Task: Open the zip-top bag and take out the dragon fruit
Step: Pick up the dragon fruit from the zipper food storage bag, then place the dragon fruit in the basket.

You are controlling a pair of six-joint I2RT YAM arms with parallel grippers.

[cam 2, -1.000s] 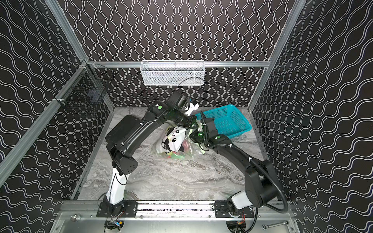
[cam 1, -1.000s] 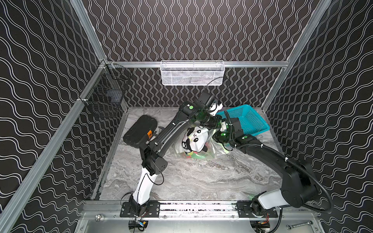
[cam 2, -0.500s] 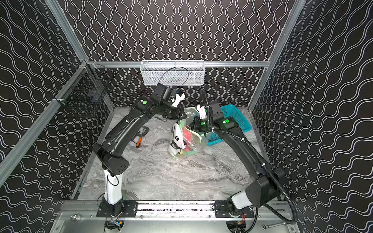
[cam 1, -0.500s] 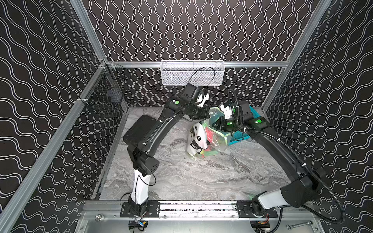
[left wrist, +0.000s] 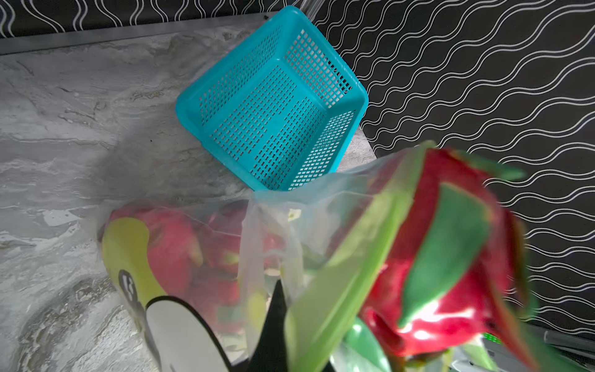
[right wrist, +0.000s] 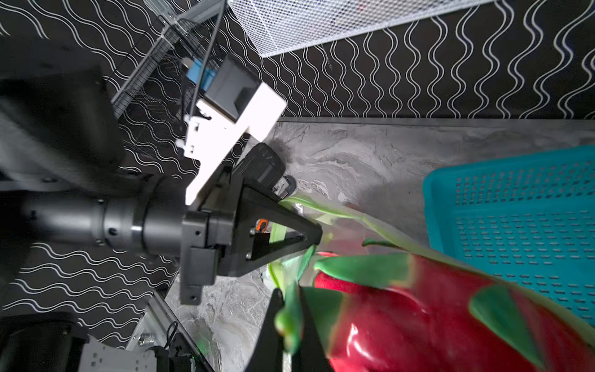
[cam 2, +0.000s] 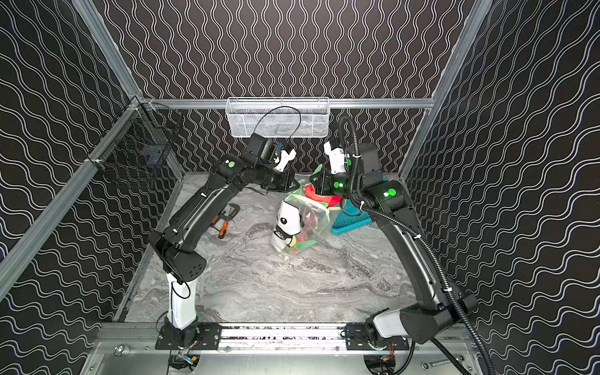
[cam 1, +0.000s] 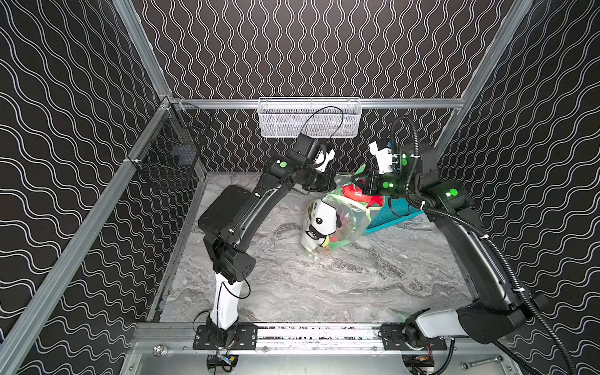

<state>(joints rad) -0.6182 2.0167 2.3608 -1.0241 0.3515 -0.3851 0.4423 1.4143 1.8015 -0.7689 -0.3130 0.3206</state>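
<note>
The zip-top bag (cam 1: 328, 220) (cam 2: 292, 220) hangs upright between both raised arms, panda print facing left, its bottom on the marble table. My left gripper (cam 1: 332, 185) (left wrist: 283, 309) is shut on the bag's lime-green zip strip (left wrist: 354, 257). My right gripper (cam 1: 361, 185) (right wrist: 289, 309) is shut on a green leaf of a red dragon fruit (cam 1: 352, 192) (right wrist: 418, 322) at the bag's mouth. The left gripper (right wrist: 318, 235) is also visible in the right wrist view, pinching the strip. More dragon fruit (left wrist: 174, 251) lies low inside the bag.
A teal mesh basket (cam 1: 396, 211) (left wrist: 277, 106) stands just right of the bag, under the right arm. A white mesh basket (cam 1: 308, 118) hangs on the back wall and a black wire basket (cam 1: 172, 156) on the left wall. Orange-handled tools (cam 2: 224, 224) lie at the left.
Both arms have risen from the table, pulling the bag's top up so it hangs upright. The red dragon fruit has come up at the bag's mouth with the right gripper.
</note>
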